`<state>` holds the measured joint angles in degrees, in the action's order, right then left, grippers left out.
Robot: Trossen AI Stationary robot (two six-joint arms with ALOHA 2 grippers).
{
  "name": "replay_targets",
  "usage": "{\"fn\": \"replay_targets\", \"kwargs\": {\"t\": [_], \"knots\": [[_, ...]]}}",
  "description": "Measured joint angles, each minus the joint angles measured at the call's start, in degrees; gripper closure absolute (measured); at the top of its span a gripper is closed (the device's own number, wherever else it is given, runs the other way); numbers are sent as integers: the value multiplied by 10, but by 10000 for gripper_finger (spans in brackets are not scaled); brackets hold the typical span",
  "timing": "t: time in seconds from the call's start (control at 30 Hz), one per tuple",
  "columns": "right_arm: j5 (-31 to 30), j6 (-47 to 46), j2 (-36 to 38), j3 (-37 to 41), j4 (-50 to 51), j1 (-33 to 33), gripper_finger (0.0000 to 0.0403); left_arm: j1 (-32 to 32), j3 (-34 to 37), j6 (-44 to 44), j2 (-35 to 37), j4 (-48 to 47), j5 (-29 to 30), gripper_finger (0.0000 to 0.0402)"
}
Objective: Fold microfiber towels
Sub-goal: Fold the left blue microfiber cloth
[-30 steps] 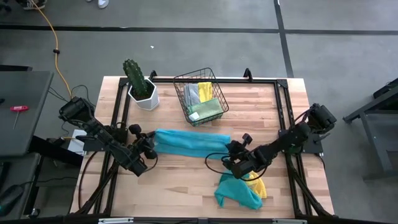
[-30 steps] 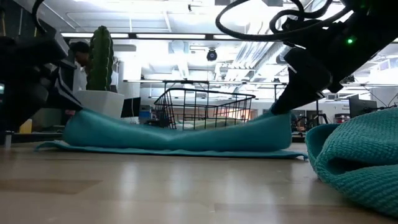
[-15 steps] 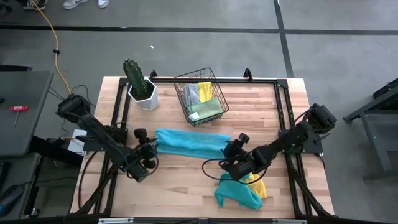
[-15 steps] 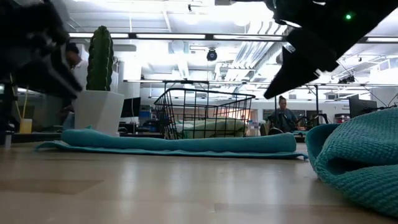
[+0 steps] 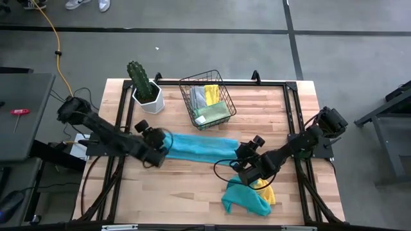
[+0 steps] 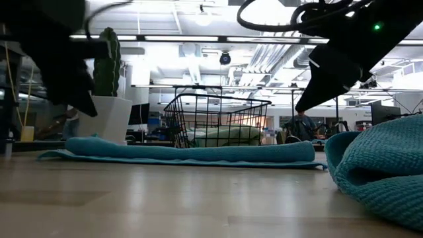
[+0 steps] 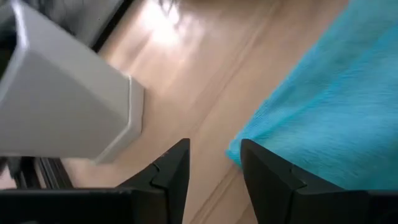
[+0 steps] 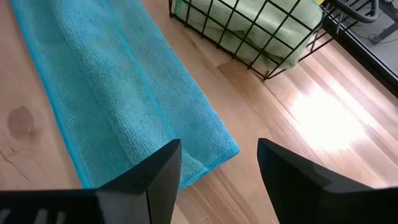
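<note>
Teal towel (image 5: 196, 147) flat; grippers apart above ends

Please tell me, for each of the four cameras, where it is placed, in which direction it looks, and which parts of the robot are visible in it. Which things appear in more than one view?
High view: above the table, looking straight down; both arms, left claw, right claw.
Low view: at table-top height, looking level across; dark arm parts above.
Left wrist view: on the left arm, looking down past its open claw at a white planter.
Right wrist view: on the right arm, past its open claw toward the wire basket.
Shared: all four show the folded teal towel.
</note>
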<state>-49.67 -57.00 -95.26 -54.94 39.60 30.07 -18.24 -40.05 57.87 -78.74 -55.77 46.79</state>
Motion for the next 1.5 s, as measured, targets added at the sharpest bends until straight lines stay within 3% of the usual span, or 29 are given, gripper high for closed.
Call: {"fn": "replay_targets", "kwargs": {"t": [0.17, 0.27, 0.33, 0.5, 0.6, 0.77, 1.0, 1.13, 1.3, 1.5], "knots": [[-1, 2, 0, 0, -8, 0, 199, 107, 0, -57, 0, 33, -43, 271], [-1, 3, 0, 0, -8, 0, 199, 166, 0, -110, 0, 55, -134, 280], [-1, 2, 0, 0, -9, -1, 199, 193, 0, -140, -2, 69, -170, 297], [-1, 0, 0, 0, -11, 0, 199, 230, 0, -181, -2, 81, -183, 368], [-1, 0, 0, 0, -11, 0, 199, 238, 0, -204, -2, 97, -208, 396], [-1, 0, 0, 0, -11, 0, 199, 242, 0, -245, -2, 118, -272, 399], [-1, 0, 0, 0, -11, 0, 199, 242, 0, -264, -2, 125, -292, 401], [-1, 0, 0, 0, -11, 0, 199, 241, 0, -280, -2, 124, -334, 401], [0, 0, 0, 0, -11, 0, 199, 215, 0, -281, -2, 124, -371, 401], [0, 0, 0, 0, -11, 0, 199, 158, 0, -253, -2, 125, -373, 401]]}}
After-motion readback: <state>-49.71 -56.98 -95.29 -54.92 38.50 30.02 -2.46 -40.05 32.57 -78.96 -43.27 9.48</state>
